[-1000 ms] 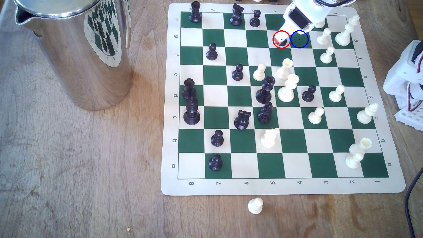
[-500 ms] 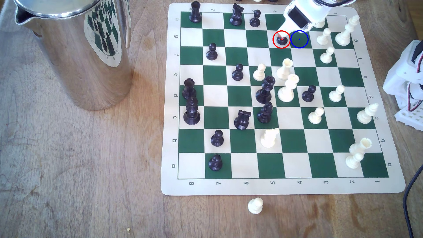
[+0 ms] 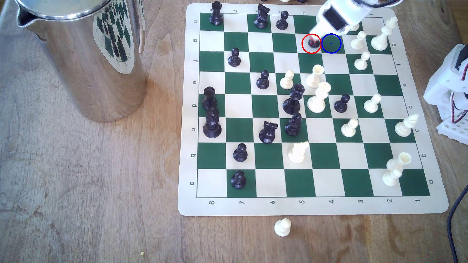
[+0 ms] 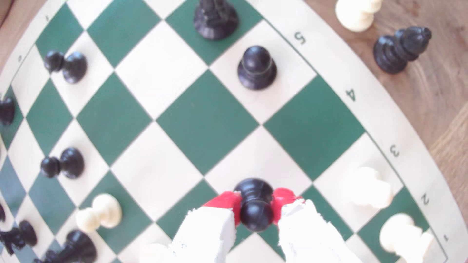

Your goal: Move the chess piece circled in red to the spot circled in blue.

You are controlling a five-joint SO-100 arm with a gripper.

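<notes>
**Black pawn clamped between the jaws on the red-ringed square**

The jaws [image 4: 256, 210] are seen closed on the chess piece [image 4: 255, 202], a glossy black pawn; in the wrist view the red pads [image 4: 225, 202] are pressed against its collar from both sides, with the ball head standing between the white fingers. In the exterior view the gripper [image 3: 313, 40] is brought down from the arm at about one o'clock, and the chess piece [image 3: 314, 43] is seen inside the red ring, on a cream square. Whether its base rests on the board or is just lifted cannot be told. The spot [image 3: 331, 43], a dark green square marked with a blue ring and centre dot, lies directly at three o'clock of the pawn, on the adjoining square, and is unoccupied. At nine to ten o'clock, well apart, another black pawn [image 3: 282, 20] stands on the back row. Cream pawns [image 3: 358, 40] stand at three o'clock beyond the spot. The chessboard mat [image 3: 314, 206] is laid on the wooden surface [image 3: 88, 189], where a steel jug [image 3: 83, 55] is placed far towards nine o'clock.
</notes>
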